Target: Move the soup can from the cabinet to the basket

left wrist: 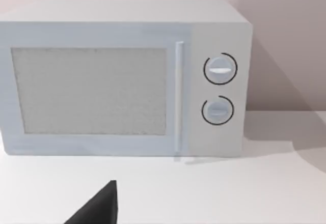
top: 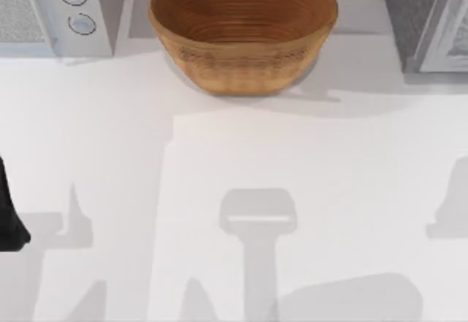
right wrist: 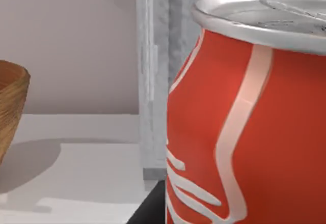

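Observation:
The brown wicker basket [top: 243, 29] stands at the table's back middle, and its rim [right wrist: 10, 107] shows in the right wrist view. The grey cabinet [top: 428, 22] is at the back right; its white front edge [right wrist: 153, 81] is close to my right arm's camera. Right beside that edge is a red can [right wrist: 244, 132] with white curved stripes and a tapered silvery top, very near the camera. It looks like a drink can. The soup can is this red can. A dark part of my right gripper [right wrist: 150, 208] lies low beside the red can.
A white microwave [top: 66, 11] with two round knobs stands at the back left, and my left wrist camera faces its door [left wrist: 91, 89]. A dark part of my left arm [top: 11, 212] sits at the table's left edge, its gripper tip [left wrist: 97, 208] over the white table [top: 234, 161].

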{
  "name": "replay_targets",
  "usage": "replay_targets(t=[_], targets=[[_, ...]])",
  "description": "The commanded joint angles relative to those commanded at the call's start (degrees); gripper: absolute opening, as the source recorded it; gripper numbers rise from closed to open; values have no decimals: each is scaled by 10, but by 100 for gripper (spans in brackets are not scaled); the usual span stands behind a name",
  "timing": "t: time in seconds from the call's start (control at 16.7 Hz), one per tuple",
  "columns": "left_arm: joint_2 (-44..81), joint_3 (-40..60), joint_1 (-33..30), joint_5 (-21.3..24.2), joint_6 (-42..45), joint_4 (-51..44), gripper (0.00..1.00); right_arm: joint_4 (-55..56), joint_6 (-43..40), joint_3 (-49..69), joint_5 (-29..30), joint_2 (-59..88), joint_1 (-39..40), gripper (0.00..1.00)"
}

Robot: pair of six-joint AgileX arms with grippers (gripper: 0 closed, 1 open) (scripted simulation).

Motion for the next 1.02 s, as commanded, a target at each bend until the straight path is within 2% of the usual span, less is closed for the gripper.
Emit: replay_targets(t=[0.24, 0.66, 1.02], targets=[[0, 0, 0, 0, 0, 0, 100, 31, -1, -81, -13, -58, -13, 0], [0, 0, 0, 0, 0, 0, 100, 32, 0, -91, -14, -59, -12, 0], [0, 0, 0, 0, 0, 0, 100, 72, 1, 24, 37, 67, 34, 0]])
